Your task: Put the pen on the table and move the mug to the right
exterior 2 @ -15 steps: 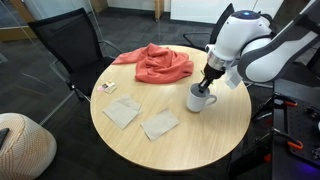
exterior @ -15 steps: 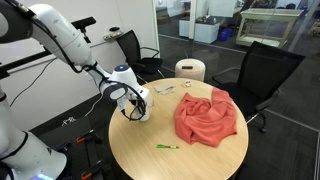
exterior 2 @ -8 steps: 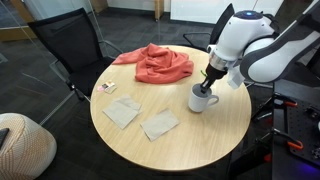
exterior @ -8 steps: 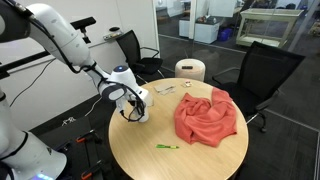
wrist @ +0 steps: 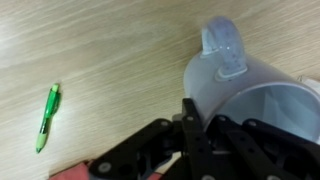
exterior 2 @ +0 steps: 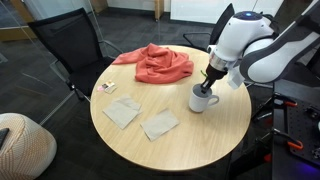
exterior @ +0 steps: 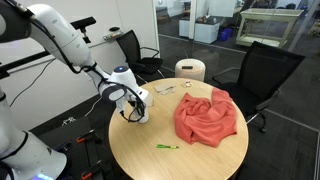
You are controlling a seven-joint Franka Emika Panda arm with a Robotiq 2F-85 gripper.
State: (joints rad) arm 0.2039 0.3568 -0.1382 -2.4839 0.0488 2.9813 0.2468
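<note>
The white-grey mug stands near the edge of the round light wood table; it also shows in an exterior view and fills the right of the wrist view. My gripper reaches down onto the mug's rim. In the wrist view the gripper has one finger outside the mug's wall and one inside, shut on it. The green pen lies flat on the table apart from the mug, and shows at the left of the wrist view.
A crumpled red cloth lies on the table. Two grey napkins and a small card lie on the table. A cream cylinder stands behind the table. Black chairs stand around.
</note>
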